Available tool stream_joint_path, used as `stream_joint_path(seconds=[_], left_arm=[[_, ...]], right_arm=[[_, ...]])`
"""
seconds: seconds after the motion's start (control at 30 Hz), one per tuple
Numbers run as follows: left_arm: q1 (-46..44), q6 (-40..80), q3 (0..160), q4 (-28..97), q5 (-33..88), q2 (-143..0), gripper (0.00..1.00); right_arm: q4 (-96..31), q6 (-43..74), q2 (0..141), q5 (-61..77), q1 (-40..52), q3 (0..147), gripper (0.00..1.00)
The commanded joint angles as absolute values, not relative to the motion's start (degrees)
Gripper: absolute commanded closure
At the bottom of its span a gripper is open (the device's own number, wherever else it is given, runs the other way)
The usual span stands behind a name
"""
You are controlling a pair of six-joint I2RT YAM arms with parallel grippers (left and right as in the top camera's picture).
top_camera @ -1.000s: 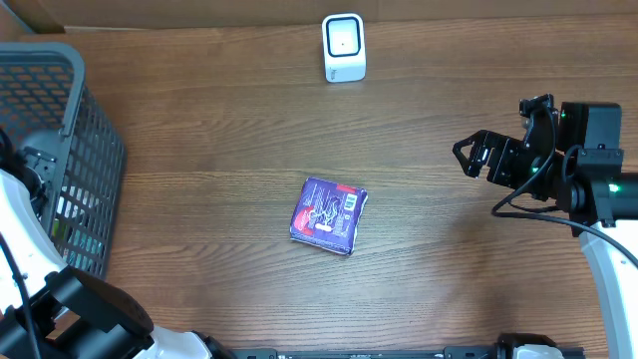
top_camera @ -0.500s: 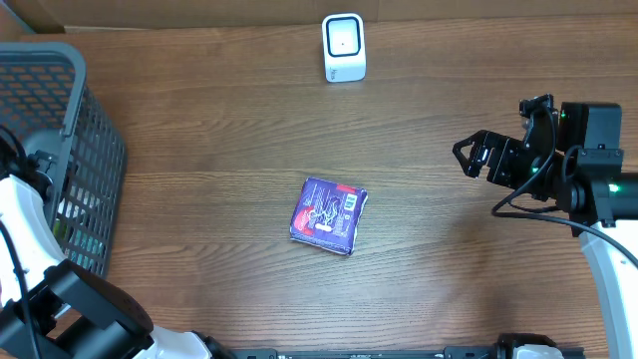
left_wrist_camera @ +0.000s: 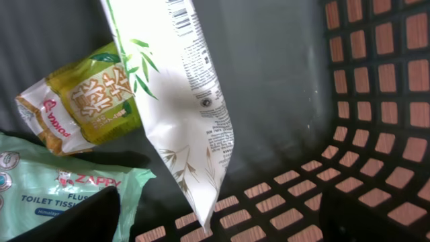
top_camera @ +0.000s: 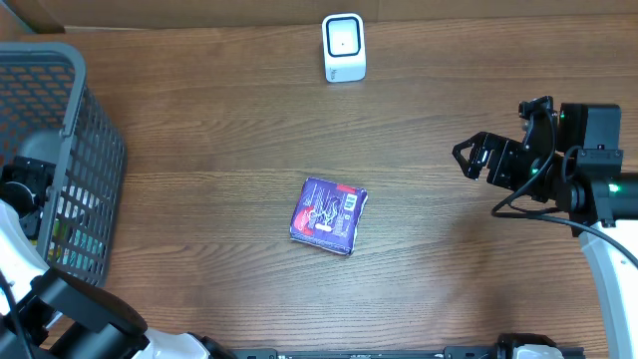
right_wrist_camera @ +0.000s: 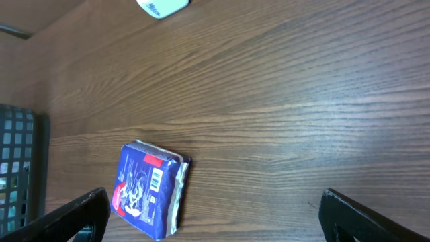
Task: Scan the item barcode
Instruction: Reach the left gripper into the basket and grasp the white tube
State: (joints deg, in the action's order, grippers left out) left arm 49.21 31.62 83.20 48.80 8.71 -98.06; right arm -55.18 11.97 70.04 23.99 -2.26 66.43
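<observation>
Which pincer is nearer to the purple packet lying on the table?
Right. The right pincer hangs open to the right of the purple packet, apart from it; the left pincer is inside the grey basket, much farther off.

Grey basket (top_camera: 95, 150) at the wooden table's (top_camera: 219, 130) left holds what looks like tissues (left_wrist_camera: 60, 195).

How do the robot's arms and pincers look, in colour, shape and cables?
The left arm and right arm have white links and black joints. The right pincer is black and angular, on a boxy wrist; a thin black cable loops below it, and a green light glows. The left pincer's fingers are black too.
</observation>
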Motion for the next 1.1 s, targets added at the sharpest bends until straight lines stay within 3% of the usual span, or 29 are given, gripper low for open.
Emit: stream_joint_path(seconds=[0.0, 1.07], left_arm=[[49.12, 33.06, 84.60, 48.16, 6.83, -99.90, 0.13], [46.85, 29.56, 84.60, 41.52, 5.52, -115.61, 0.17]], right_arm=[[-55.31, 11.55, 70.22, 24.10, -2.48, 67.55, 0.00], [-56.95, 11.57, 70.22, 24.10, -2.48, 67.55, 0.00]])
